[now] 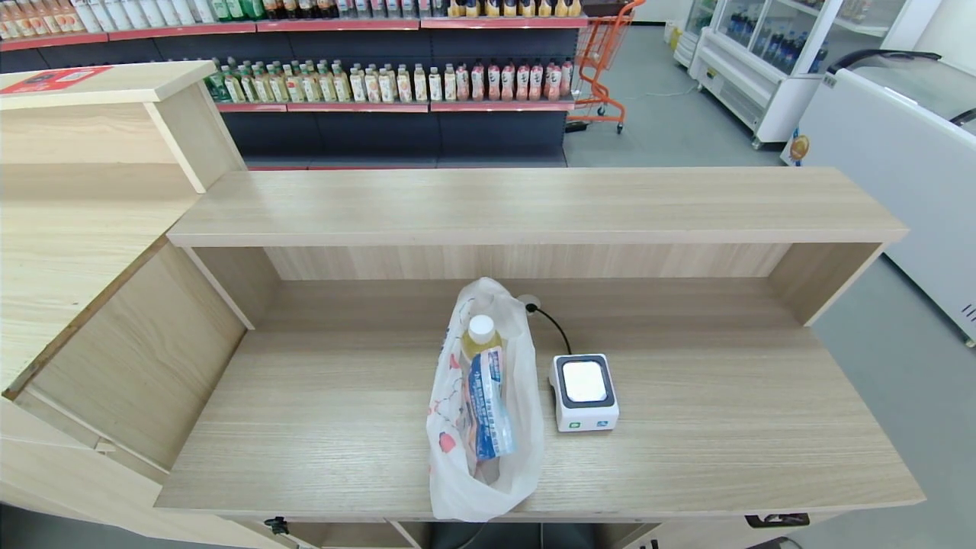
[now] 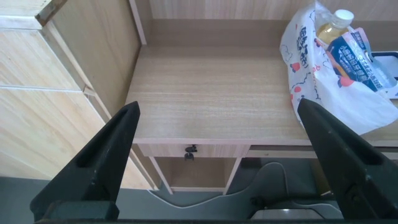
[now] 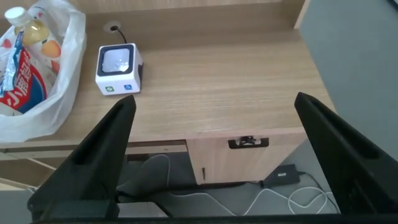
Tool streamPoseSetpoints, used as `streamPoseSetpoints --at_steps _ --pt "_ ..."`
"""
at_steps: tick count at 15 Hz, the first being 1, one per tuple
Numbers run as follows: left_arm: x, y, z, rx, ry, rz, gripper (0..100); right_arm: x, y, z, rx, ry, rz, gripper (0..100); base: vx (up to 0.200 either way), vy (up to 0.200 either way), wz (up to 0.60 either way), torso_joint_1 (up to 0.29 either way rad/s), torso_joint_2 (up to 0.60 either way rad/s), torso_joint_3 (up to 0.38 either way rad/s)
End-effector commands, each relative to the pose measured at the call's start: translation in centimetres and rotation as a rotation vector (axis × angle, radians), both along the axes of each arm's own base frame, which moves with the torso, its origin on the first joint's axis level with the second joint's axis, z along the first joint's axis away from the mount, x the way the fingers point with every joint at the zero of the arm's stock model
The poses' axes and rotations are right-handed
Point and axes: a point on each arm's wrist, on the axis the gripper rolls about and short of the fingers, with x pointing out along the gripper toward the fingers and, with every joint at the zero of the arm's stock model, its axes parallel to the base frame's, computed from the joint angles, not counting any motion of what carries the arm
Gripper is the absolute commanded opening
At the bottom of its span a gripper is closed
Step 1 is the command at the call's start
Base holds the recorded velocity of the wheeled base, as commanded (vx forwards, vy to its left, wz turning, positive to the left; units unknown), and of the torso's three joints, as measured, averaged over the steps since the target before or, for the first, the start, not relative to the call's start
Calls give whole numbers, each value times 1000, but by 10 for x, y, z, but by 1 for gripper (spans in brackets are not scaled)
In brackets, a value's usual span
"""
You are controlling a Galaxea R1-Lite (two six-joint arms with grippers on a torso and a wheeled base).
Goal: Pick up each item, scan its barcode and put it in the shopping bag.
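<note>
A white plastic shopping bag (image 1: 488, 427) lies on the wooden counter, its mouth open. Inside it are a yellow drink bottle with a white cap (image 1: 480, 335) and a blue packet (image 1: 488, 404). The white barcode scanner (image 1: 583, 391) sits just to the bag's right, its cable running to the back wall. My left gripper (image 2: 217, 109) hangs open before the counter's front edge, left of the bag (image 2: 323, 74), holding nothing. My right gripper (image 3: 214, 102) is open too, off the front edge, right of the scanner (image 3: 118, 67) and the bag (image 3: 37, 81).
A raised shelf (image 1: 534, 206) runs along the back of the counter, and a taller side unit (image 1: 84, 229) closes the left. Bare counter top (image 1: 724, 412) lies on either side of the bag and scanner. Cables (image 3: 273, 193) hang under the counter.
</note>
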Motion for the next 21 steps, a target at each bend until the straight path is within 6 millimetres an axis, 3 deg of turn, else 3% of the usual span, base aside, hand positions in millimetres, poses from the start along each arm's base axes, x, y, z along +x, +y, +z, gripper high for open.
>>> streamPoseSetpoints --at_steps 1,2,5,12,21 --pt "0 0 0 1 0 0 100 0 0 0 0 4 0 100 0 0 0 0 0 0" --pt "0 0 0 1 0 0 100 0 0 0 2 4 0 0 0 0 0 0 0 0" --pt "0 0 0 -1 1 0 100 0 0 0 5 5 0 0 0 0 0 0 0 0" --pt "0 0 0 5 1 0 100 0 0 0 8 5 0 0 0 -200 0 3 1 3" --pt "0 0 0 4 1 0 100 0 0 0 8 5 0 0 67 0 0 0 1 1"
